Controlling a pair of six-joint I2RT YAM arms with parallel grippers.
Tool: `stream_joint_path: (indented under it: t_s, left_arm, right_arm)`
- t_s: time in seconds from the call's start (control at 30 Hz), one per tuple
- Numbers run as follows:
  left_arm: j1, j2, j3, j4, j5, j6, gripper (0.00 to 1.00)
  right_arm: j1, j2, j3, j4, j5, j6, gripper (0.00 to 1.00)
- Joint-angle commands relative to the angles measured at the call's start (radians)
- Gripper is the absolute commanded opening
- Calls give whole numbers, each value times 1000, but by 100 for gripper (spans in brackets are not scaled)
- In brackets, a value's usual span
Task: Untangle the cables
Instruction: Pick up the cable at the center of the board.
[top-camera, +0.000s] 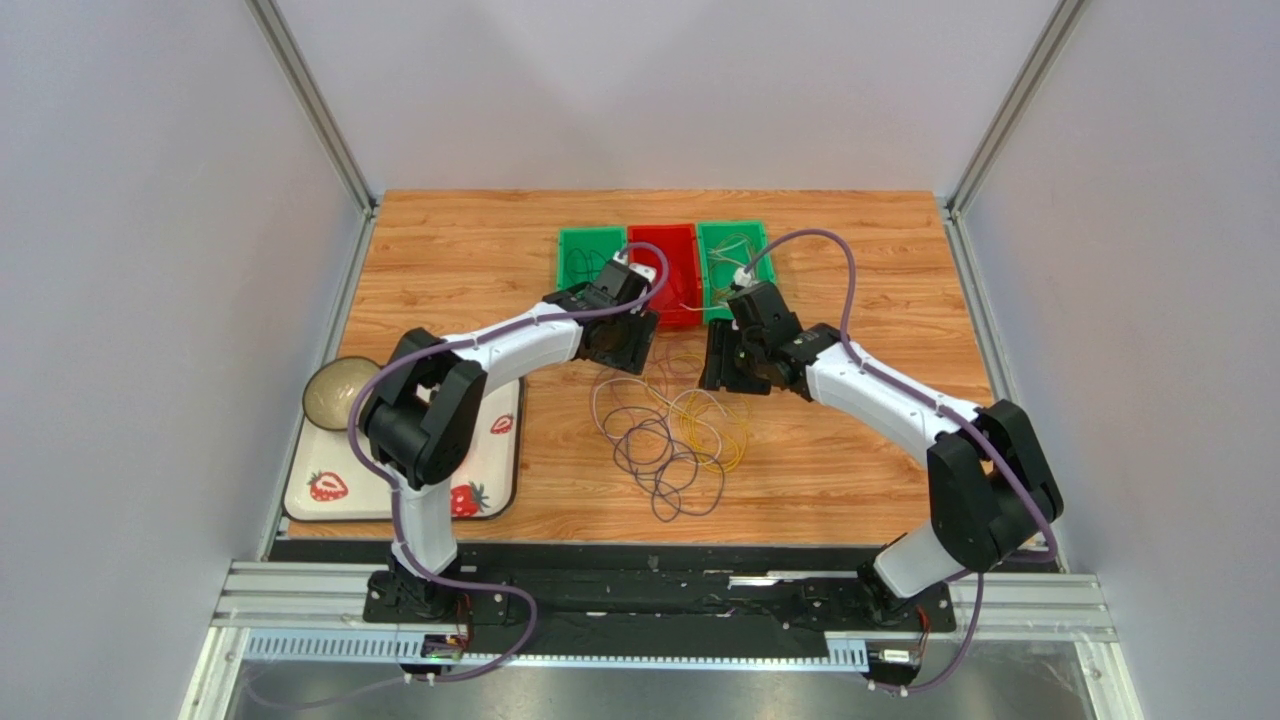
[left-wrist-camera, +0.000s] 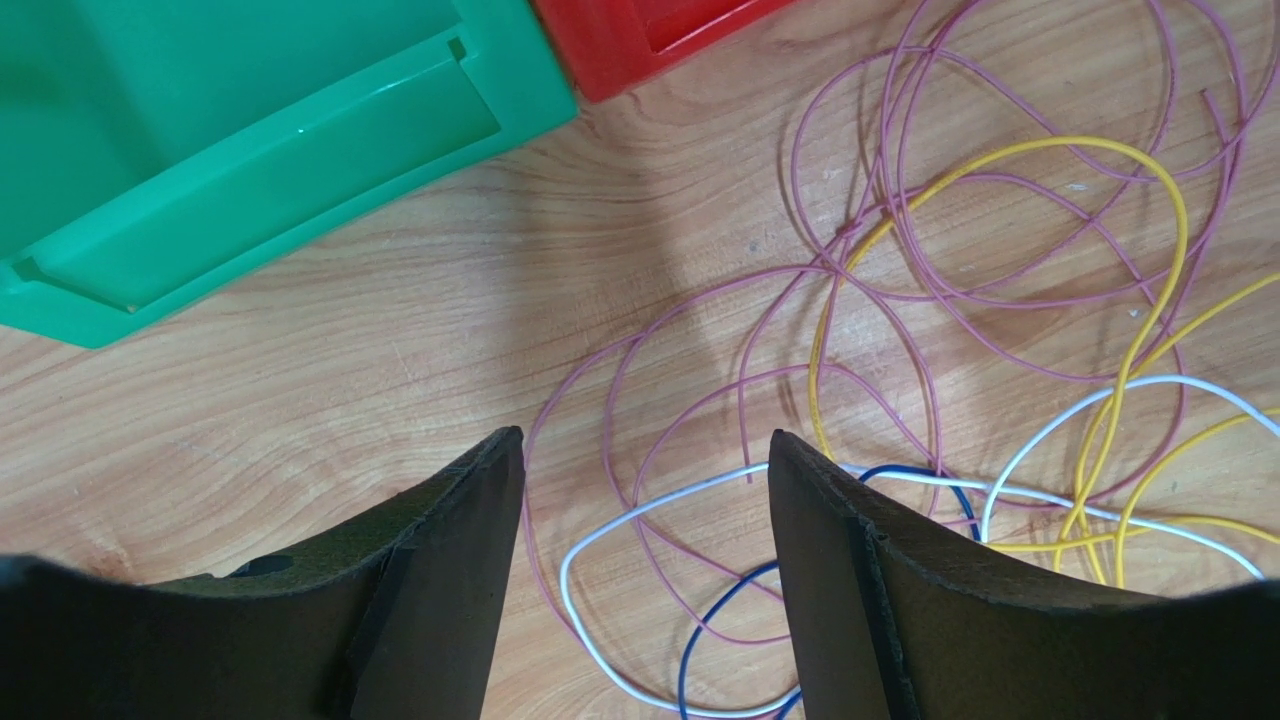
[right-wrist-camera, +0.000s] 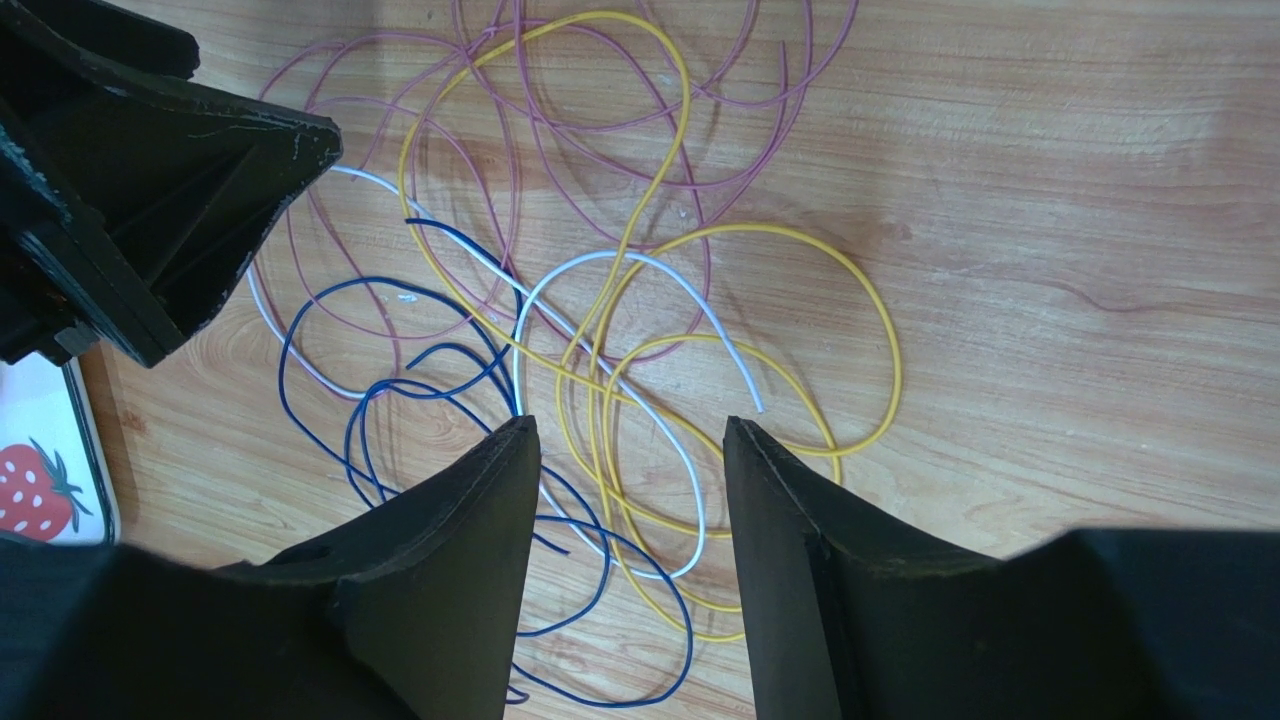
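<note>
A loose tangle of thin cables lies on the wooden table between the two arms. In the left wrist view I see pink-purple loops, a yellow one, a white one and a blue one. In the right wrist view the yellow loops, white, blue and pink-purple overlap. My left gripper is open and empty just above the heap's far left edge. My right gripper is open and empty over its far right edge.
Three bins stand at the back: green, red and green with some wires in it. A mat with strawberry prints and a bowl lie at the left. The left gripper shows in the right wrist view.
</note>
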Motion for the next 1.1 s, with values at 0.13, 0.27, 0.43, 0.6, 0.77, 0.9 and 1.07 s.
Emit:
stream_joint_path:
  t_s: [0.13, 0.27, 0.43, 0.6, 0.77, 0.9, 1.07]
  left_arm:
    - [0, 29, 4, 11, 4, 22, 66]
    - [-2, 54, 11, 3, -5, 21, 62]
    - [0, 83, 13, -5, -19, 10, 61]
    - [0, 111, 25, -17, -40, 1, 50]
    - [-2, 129, 44, -38, -60, -2, 28]
    - [-2, 147, 53, -43, -65, -1, 2]
    - [-2, 152, 103, -80, -50, -12, 0]
  right_arm:
    - [-4, 12, -4, 43, -22, -2, 52]
    - [-4, 28, 0, 46, -33, -1, 52]
    - [-4, 39, 0, 51, -42, 1, 51]
    - [-6, 50, 5, 53, -52, 1, 51]
    - [-6, 55, 6, 53, -53, 1, 51]
    - [-6, 61, 8, 54, -55, 1, 51]
    - [-6, 70, 11, 53, -61, 1, 51]
